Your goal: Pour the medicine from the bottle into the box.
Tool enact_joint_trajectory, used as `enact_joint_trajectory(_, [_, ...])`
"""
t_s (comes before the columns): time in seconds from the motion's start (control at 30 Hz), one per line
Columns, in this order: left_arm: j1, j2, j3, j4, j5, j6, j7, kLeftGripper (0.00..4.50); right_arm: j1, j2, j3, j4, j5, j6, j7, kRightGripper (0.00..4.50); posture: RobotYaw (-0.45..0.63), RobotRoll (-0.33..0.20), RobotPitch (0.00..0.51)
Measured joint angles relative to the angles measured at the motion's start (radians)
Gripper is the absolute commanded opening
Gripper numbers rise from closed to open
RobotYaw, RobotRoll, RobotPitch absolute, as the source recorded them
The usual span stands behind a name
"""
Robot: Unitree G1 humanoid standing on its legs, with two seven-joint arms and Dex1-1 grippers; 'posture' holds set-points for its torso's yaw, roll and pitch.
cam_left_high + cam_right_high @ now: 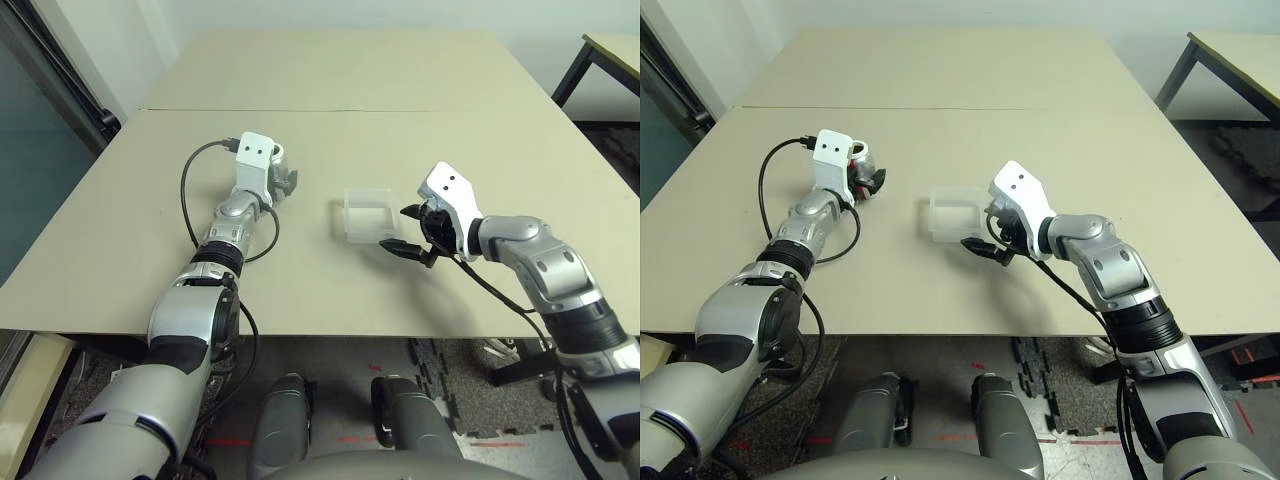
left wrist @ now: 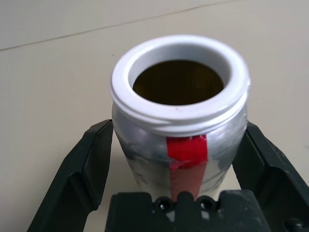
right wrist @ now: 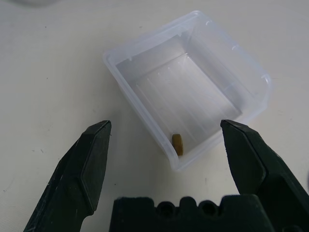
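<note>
- At left of centre in the head view, our left gripper has its jaws clenched on the uncapped bottle, upright on the surface.
- Right gripper, jaws released, hovers beside the box at mid-frame, one pill inside.
- We judge pouring is either under way or finished; any further pour calls for carrying the bottle across and tipping it over the box.

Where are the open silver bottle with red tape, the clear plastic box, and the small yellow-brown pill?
Silver bottle with red tape (image 2: 186,150): left wrist view, on the red tape.
Clear square plastic box (image 3: 145,67): right wrist view, on its wall.
Small yellow-brown pill (image 3: 178,144): right wrist view, on its middle.
</note>
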Motion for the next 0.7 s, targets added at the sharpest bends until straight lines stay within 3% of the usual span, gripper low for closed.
enact_joint_trajectory(0.33, [0.22, -0.026, -0.009, -0.387, -0.05, 0.192, -0.03, 4.49, 0.017, -0.001, -0.001, -0.012, 0.004, 0.008, -0.004, 4.5, 0.05, 0.0, 0.122])
enact_joint_trajectory(0.7, [0.41, 0.0, 0.014, -0.855, -0.1, 0.453, 0.007, 4.49, 0.02, -0.002, -0.002, -0.026, 0.005, 0.019, -0.009, 4.5, 0.07, 0.0, 0.12])
